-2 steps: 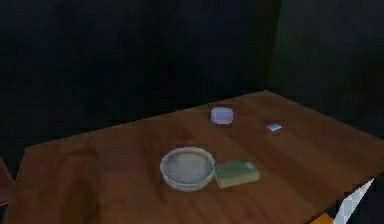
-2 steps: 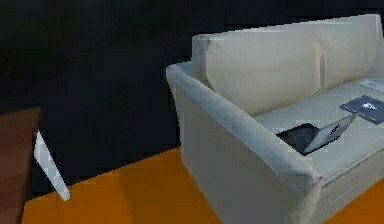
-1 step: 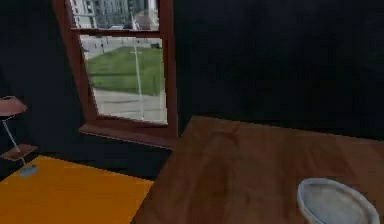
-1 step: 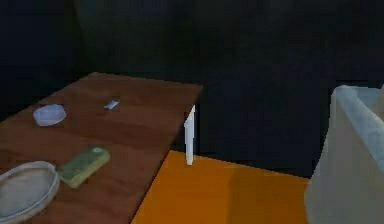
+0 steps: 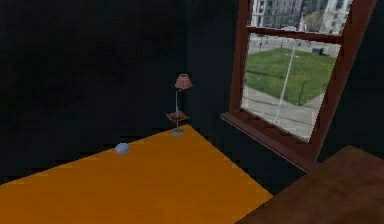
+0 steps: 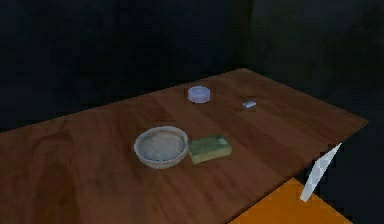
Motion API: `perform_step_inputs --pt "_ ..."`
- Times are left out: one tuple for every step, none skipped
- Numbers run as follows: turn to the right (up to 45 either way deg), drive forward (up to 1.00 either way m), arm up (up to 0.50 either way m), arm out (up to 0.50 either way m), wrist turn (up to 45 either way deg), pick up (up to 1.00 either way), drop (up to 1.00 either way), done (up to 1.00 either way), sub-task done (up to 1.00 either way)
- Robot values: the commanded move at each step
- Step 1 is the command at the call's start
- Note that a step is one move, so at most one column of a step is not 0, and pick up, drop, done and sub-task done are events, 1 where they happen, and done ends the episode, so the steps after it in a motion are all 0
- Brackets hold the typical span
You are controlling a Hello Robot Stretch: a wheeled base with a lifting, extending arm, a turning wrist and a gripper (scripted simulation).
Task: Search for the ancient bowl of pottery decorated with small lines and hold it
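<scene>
Fingers: honestly can't tell what they're up to, gripping or loose, so I can't say where the bowl sits relative to them either. In the arm side view a shallow, pale round bowl (image 6: 161, 147) sits on the wooden table (image 6: 60, 150), roughly mid-table. Any line pattern on it is too small to make out. Just beside it at 3 o'clock lies a green block (image 6: 209, 149), maybe touching, hard to call. At 1 o'clock from the bowl there's a small pale round thing (image 6: 200, 94), and at 2 o'clock a tiny grey bit (image 6: 249, 102), both just blobs. The table is cut off at 9 and 6 o'clock. In the forward view a floor lamp (image 5: 181, 95) stands mid-frame, with a window (image 5: 290, 70) at 2 o'clock, partly cropped.
</scene>
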Motion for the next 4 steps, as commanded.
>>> perform_step_inputs --pt "0.0 0.00 0.50 0.00 0.0 0.00 0.00 0.00 0.00" --pt "0.0 0.00 0.38 0.00 0.0 0.00 0.00 0.00 0.00" --pt "0.0 0.00 0.00 0.26 0.0 0.00 0.00 0.00 0.00" --pt "0.0 0.00 0.00 0.00 45.0 0.00 0.00 0.00 0.00"
